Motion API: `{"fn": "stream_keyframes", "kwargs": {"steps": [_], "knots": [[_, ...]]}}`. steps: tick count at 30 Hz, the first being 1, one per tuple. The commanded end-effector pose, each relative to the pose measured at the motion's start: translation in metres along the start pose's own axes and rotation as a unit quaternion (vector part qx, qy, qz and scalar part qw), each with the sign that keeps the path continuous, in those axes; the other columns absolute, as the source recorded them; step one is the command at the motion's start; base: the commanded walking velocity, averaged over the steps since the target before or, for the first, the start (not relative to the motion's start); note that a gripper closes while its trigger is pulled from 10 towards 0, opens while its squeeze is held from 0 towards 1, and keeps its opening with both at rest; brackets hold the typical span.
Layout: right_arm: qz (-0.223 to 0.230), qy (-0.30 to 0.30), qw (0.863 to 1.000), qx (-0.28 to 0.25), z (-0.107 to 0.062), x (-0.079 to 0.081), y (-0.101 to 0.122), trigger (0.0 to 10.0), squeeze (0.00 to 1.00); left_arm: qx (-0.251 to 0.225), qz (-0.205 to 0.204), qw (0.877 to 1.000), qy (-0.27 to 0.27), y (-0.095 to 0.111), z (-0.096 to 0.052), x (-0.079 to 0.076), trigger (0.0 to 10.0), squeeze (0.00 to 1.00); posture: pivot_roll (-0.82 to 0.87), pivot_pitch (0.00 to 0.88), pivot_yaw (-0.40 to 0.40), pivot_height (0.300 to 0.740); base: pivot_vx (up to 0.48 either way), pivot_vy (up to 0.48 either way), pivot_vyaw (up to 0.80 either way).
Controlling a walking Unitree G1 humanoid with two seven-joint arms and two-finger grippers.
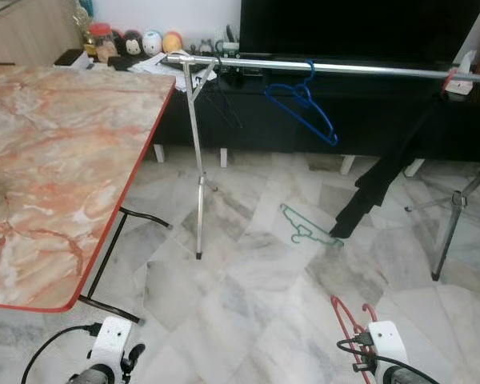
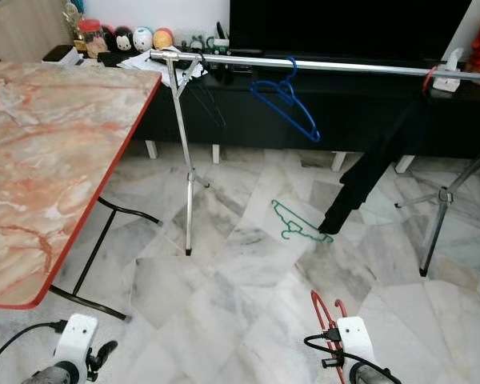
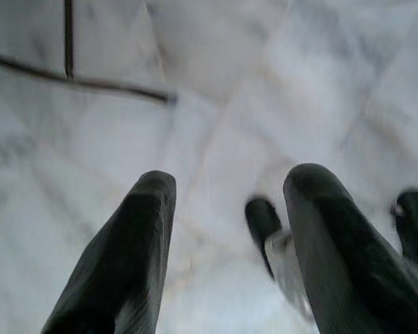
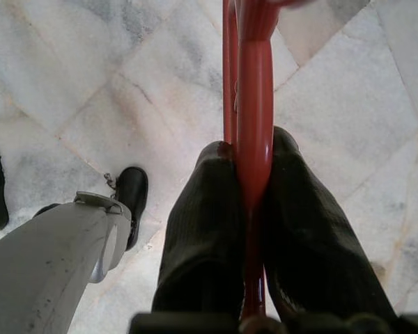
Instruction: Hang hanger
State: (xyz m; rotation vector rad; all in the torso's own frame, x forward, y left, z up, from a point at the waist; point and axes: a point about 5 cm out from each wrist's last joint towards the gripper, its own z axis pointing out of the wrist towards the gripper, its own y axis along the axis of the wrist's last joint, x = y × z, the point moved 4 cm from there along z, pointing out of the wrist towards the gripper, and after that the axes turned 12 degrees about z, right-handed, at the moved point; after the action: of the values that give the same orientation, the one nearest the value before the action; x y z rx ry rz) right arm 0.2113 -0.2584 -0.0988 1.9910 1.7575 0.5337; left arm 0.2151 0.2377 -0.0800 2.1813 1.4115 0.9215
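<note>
Red hanger point(image 4: 254, 132) sits clamped between the two black fingers point(image 4: 209, 229) of the right pincer point(image 4: 254, 209), which is closed tight on the hanger's bar with both pads pressed against it. From the head camera the hanger rises as a red loop just above the right wrist, low over the marble floor point(image 1: 248, 296) at the robot's right side. The left pincer point(image 3: 226, 229) hangs low on the robot's left with its fingers spread apart, gripping nothing and touching nothing, above the floor. Ahead stands a silver rail point(image 1: 344, 70) on tripod legs, with a blue hanger point(image 1: 304, 104) hooked over it near the middle and a black garment point(image 1: 380, 180) draped from its right part down to the floor. A green hanger point(image 1: 308, 228) lies flat on the floor beneath the rail, touching the garment's lower end. A marble-patterned surface point(image 1: 56, 160) with a red edge stands to the robot's left.
</note>
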Motion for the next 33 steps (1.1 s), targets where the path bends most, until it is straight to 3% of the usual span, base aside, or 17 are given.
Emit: {"fn": "stream_keyframes", "kwargs": {"steps": [1, 3, 13, 19, 22, 27, 33], "knots": [[0.009, -0.004, 1.0, -0.006, -0.001, -0.003, 0.002, 10.0, 0.0, 0.029, -0.027, 0.999, 0.003, -0.017, 0.001, -0.004, 10.0, 0.0, 0.0, 0.061, -0.058, 0.74, 0.0, 0.0, 0.0], [0.009, -0.005, 1.0, -0.005, -0.001, -0.003, 0.002, 10.0, 0.0, 0.053, -0.044, 0.998, 0.002, -0.027, 0.002, -0.01, 10.0, 0.0, 0.0, 0.056, -0.058, 0.74, 0.0, 0.0, 0.0], [0.013, -0.005, 1.0, -0.008, -0.001, -0.004, 0.001, 10.0, 0.0, 0.088, -0.081, 0.993, 0.015, -0.034, 0.006, -0.017, 10.0, 0.0, -0.01, 0.028, -0.055, 0.74, 0.0, 0.0, 0.0], [0.013, -0.011, 1.0, -0.01, -0.001, -0.004, -0.001, 10.0, 0.0, 0.078, -0.049, 0.996, -0.001, -0.028, 0.009, -0.025, 10.0, 0.0, -0.02, 0.01, -0.052, 0.74, 0.044, 0.0, 0.0], [0.013, -0.013, 1.0, -0.008, -0.001, -0.005, -0.002, 10.0, 0.0, 0.095, -0.067, 0.993, 0.014, -0.035, 0.008, -0.024, 10.0, 0.0, -0.03, 0.0, -0.057, 0.74, 0.271, 0.0, 0.0], [0.013, -0.017, 1.0, -0.005, -0.001, -0.006, -0.003, 10.0, 0.0, 0.094, -0.06, 0.994, 0.008, -0.036, 0.007, -0.027, 10.0, 0.0, -0.02, 0.0, -0.055, 0.74, 0.274, 0.0, 0.0], [0.012, -0.013, 1.0, -0.004, -0.001, -0.004, -0.005, 10.0, 0.0, 0.091, -0.039, 0.995, -0.003, -0.037, 0.006, -0.032, 10.0, 0.0, -0.03, 0.0, -0.048, 0.74, 0.278, 0.0, -0.63]]}}
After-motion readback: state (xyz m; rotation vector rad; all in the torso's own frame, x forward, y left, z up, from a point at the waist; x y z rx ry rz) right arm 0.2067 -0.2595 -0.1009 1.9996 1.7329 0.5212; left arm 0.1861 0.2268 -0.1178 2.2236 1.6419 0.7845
